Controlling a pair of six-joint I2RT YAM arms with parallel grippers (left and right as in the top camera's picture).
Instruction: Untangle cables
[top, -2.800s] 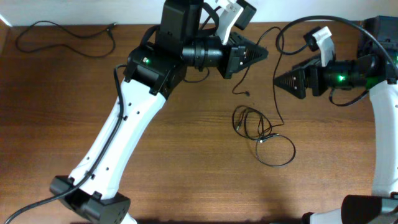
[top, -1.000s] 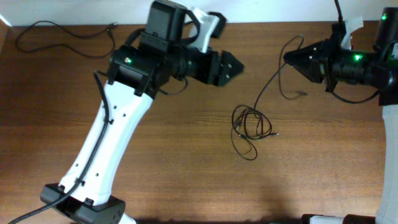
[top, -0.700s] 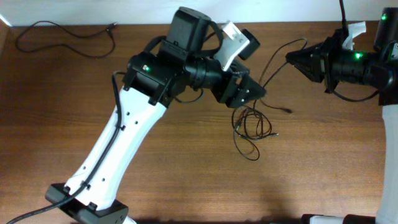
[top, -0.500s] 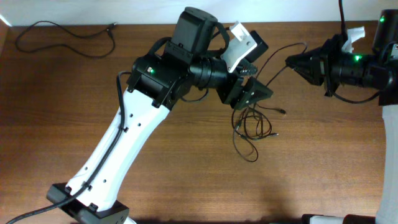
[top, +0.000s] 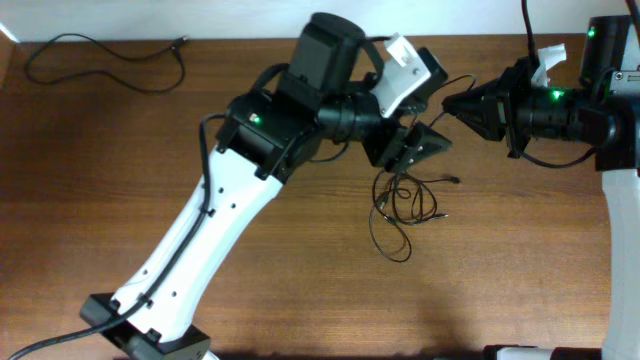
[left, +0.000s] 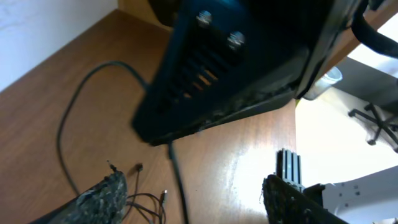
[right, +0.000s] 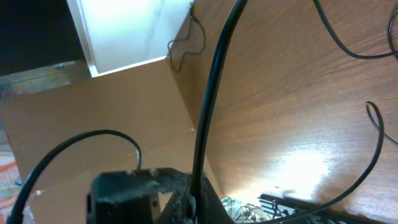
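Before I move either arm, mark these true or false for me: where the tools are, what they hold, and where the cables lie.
1. The left tool is open, over the tangle. True.
2. The right tool is open and holds nothing. False: it is shut, with a cord pinched at its tip.
3. A separate cable lies at the far left of the table, apart from the tangle. True.
4. The tangle lies beside the left arm's base. False: it lies right of the table's centre, between the two tools.
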